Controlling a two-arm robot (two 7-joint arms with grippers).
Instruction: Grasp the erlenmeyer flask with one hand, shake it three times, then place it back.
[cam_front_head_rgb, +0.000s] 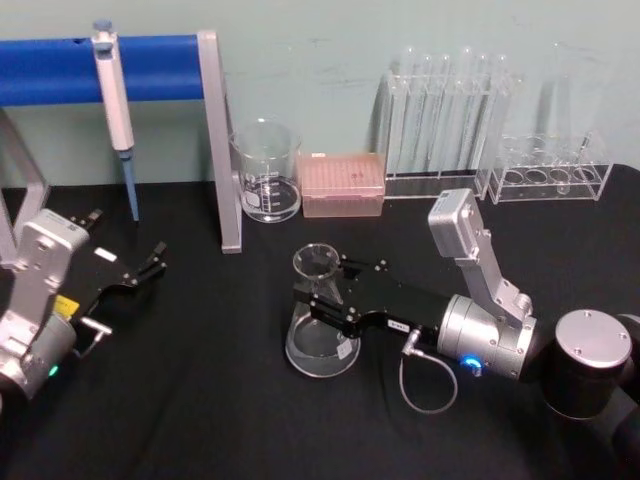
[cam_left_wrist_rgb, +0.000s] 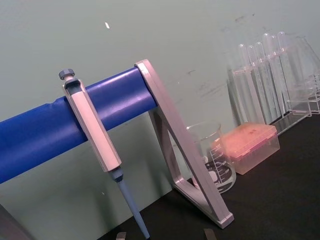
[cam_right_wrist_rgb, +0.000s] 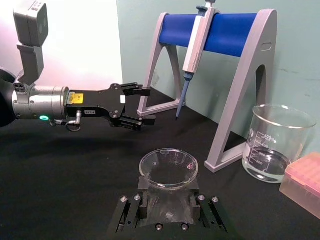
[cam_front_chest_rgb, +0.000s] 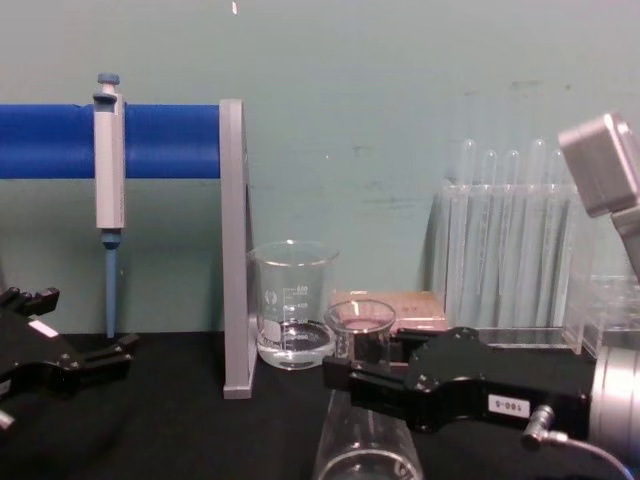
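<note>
Erlenmeyer flask (cam_front_head_rgb: 322, 340), base on the desk (cam_front_head_rgb: 200, 400) at centre, neck held between narrowed fingers of right gripper (cam_front_head_rgb: 323, 287); left gripper (cam_front_head_rgb: 150, 265) parked left, fingers wide; risk: smooth tapered glass slipping from the grip under shaking

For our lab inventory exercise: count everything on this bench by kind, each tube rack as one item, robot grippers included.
Flask: 1
Beaker: 1
Pipette: 1
Pipette stand: 1
Pink box: 1
Tube racks: 2
Grippers: 2, right gripper shut on the flask's neck, left gripper open at the left
Total: 9
</note>
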